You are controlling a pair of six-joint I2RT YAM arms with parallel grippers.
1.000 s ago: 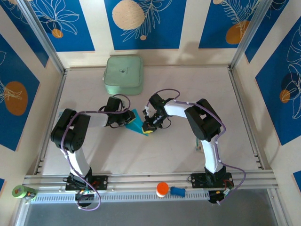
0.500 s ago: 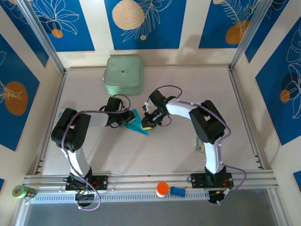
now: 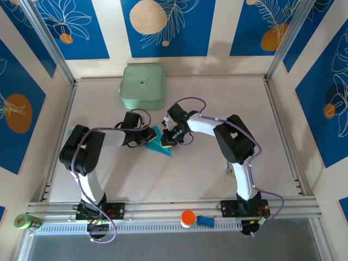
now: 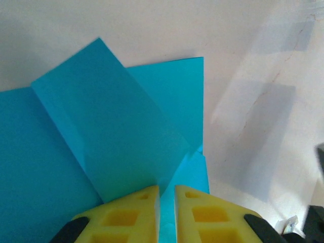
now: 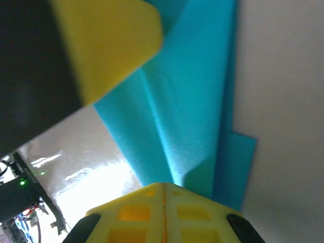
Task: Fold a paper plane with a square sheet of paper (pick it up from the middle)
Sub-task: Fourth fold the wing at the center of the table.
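Sheet of paper, thin cyan, partly folded, lies mid-desk between the two grippers. Left gripper reaches in from the left and right gripper from the right, both low over the sheet and close to each other.

Left wrist view: the sheet shows one flap folded diagonally over the flat layer, with crisp straight edges, sharp corners and a matte surface. The yellow ribbed jaws of the left gripper are part open at the paper, cyan showing in the narrow slit between them.

Right wrist view: the paper is lifted into a soft ridge that runs into the right gripper, whose jaws are shut over it without gripping it.

Desk is pale and smooth, with a slight gloss. There is wide bare room to the right and on the near side. Pale green rounded box sits at the far edge, apart from the sheet. A metal rail runs along the near edge.
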